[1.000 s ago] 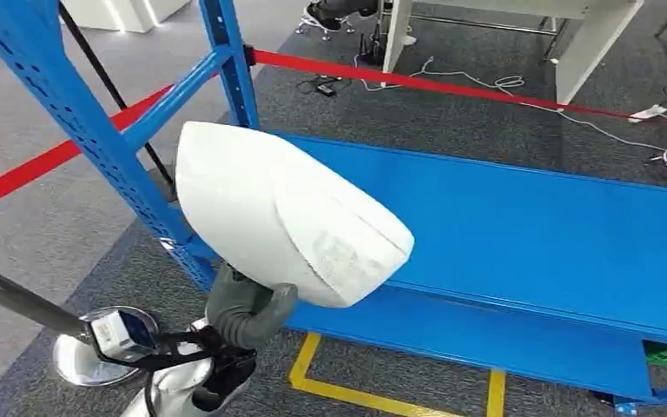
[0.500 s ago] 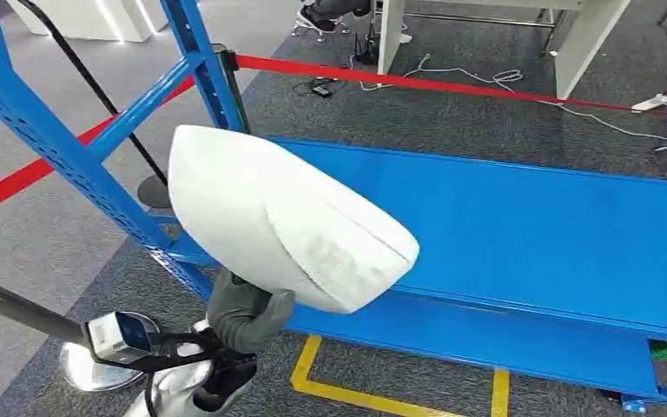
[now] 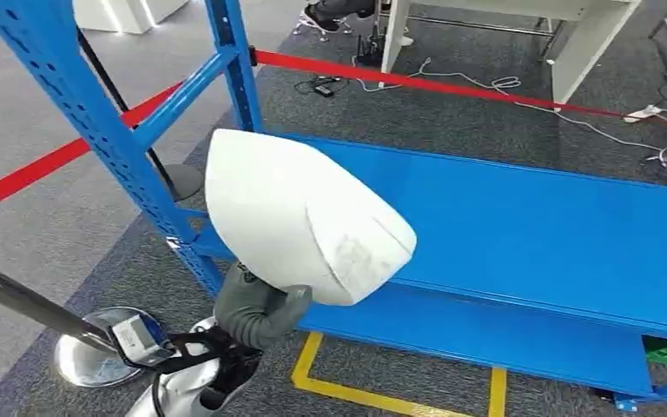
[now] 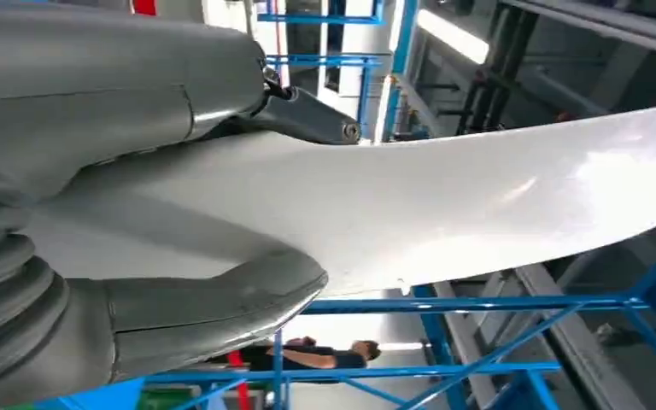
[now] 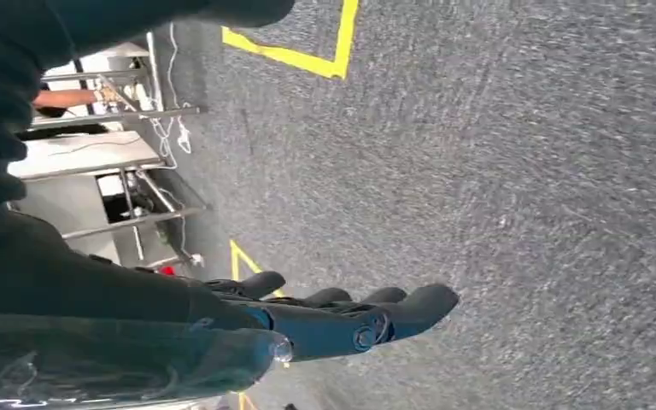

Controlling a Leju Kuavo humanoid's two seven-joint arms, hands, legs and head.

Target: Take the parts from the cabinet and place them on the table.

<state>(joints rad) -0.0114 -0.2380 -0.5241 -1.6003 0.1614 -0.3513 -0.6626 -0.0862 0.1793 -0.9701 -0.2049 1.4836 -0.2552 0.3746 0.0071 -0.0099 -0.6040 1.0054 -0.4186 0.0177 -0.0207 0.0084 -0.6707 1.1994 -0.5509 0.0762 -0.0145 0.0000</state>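
My left robot hand (image 3: 256, 311) grips the big white curved part (image 3: 300, 217) from below, thumb (image 4: 213, 312) under its edge, holding it above the blue shelf (image 3: 530, 226). My right robot hand (image 5: 342, 316) hangs over grey carpet (image 5: 521, 171), fingers straight, holding nothing

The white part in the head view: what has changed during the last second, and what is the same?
The white part sits slightly further right in the picture, but the rack shifted too, so the camera moved. The left hand still grips it from below, above the blue shelf.
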